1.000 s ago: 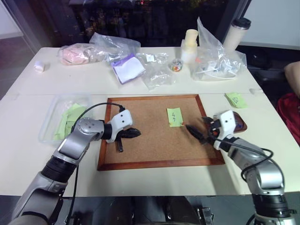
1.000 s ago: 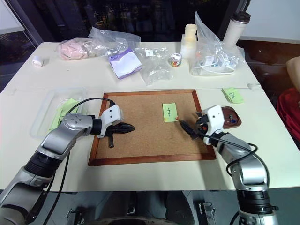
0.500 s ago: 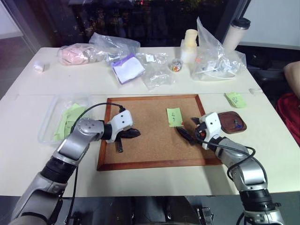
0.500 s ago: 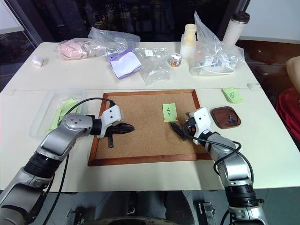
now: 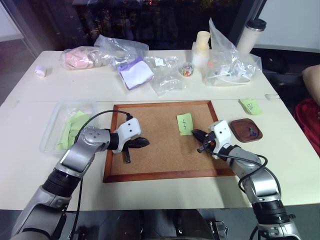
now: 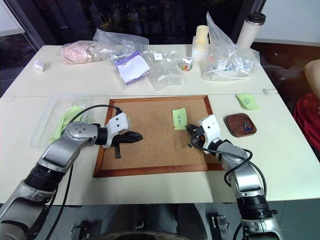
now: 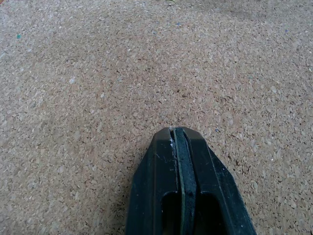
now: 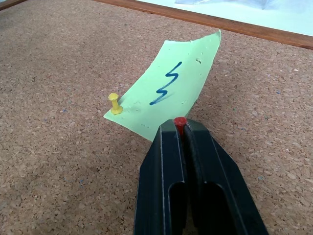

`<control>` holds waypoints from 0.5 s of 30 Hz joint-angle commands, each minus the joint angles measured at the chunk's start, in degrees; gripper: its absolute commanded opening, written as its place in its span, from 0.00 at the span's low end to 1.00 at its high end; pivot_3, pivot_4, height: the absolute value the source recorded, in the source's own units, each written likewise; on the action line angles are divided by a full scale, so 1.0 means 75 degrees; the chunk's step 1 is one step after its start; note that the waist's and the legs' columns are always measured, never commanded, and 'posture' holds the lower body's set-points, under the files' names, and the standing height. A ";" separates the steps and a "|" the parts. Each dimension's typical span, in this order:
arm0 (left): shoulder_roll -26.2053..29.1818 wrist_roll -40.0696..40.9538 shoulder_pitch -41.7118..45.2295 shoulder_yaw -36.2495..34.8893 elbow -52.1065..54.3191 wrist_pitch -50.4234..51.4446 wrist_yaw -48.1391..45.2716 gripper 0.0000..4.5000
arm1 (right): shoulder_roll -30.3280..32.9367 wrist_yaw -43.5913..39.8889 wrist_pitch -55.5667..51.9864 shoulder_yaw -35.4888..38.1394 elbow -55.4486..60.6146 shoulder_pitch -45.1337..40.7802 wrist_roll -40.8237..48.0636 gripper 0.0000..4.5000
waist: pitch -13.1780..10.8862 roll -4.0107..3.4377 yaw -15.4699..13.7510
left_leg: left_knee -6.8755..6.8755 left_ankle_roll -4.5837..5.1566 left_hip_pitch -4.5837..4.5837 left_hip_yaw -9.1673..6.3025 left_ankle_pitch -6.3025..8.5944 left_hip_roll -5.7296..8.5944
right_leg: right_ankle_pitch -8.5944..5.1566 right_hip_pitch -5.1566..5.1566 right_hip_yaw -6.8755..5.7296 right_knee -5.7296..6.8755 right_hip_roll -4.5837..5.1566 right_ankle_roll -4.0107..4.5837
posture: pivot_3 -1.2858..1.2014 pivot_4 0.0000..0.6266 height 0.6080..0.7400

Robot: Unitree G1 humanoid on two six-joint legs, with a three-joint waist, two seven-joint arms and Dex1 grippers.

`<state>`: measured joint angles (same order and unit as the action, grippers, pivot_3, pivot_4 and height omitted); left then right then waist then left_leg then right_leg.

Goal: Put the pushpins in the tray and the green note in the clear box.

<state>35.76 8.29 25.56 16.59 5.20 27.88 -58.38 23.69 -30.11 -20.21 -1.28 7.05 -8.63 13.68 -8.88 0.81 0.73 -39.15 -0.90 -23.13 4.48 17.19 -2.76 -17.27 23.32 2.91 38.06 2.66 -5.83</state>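
A: Where is the small light-green square note with the zigzag scribble (image 8: 168, 88)?

B: On the wood-framed corkboard (image 5: 150, 165), a yellow pushpin (image 8: 114, 103) through one corner. The right gripper (image 8: 180, 126) is clenched on a red pushpin (image 8: 180, 121) at the note's edge.

A: The left gripper (image 7: 177, 134)?

B: Clenched on nothing, over bare cork. The dark-brown wooden tray (image 5: 245, 132) lies right of the board, the clear plastic box (image 5: 55, 131) left; crumpled plastic bags (image 5: 167, 75) lie behind.

Cream table (image 5: 150, 85); dark window (image 5: 150, 20)
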 commanded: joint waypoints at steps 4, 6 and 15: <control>0.0026 -0.0078 -0.0195 0.0237 0.0043 0.0081 -0.0119 0.00 | 0.0038 0.0008 0.0128 0.0201 0.0350 0.0171 0.0043 0.02 | 0.0000 0.0000 -0.0005 | 0.0000 0.0000 0.0000 0.0000 0.0000 0.0000 | 0.0000 0.0000 0.0000 0.0000 0.0000 0.0000 | 0.52 0.24 0.95; -0.0009 -0.0089 -0.0195 0.0255 0.0026 0.0071 -0.0103 0.00 | 0.0031 0.0035 0.0126 0.0208 0.0315 0.0161 0.0029 0.02 | 0.0000 0.0000 -0.0006 | 0.0000 0.0000 0.0000 0.0000 0.0000 0.0000 | 0.0000 0.0000 0.0000 0.0000 0.0000 0.0000 | 0.52 0.24 0.95; -0.0049 -0.0116 -0.0165 0.0284 -0.0022 0.0039 -0.0142 0.00 | 0.0072 0.0365 0.0361 0.0421 0.0364 0.0221 -0.0170 0.38 | 0.0000 0.0000 -0.0011 | 0.0000 0.0000 -0.0001 0.0000 0.0000 0.0001 | 0.0000 0.0000 0.0000 0.0000 0.0001 0.0000 | 0.52 0.24 0.95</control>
<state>35.50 7.96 25.40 16.68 5.58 27.83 -58.49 24.00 -28.35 -19.18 -0.05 7.75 -7.01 12.91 -8.88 0.81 0.64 -39.15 -0.90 -23.13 4.48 17.19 -2.75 -17.27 23.32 2.91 38.05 2.66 -5.83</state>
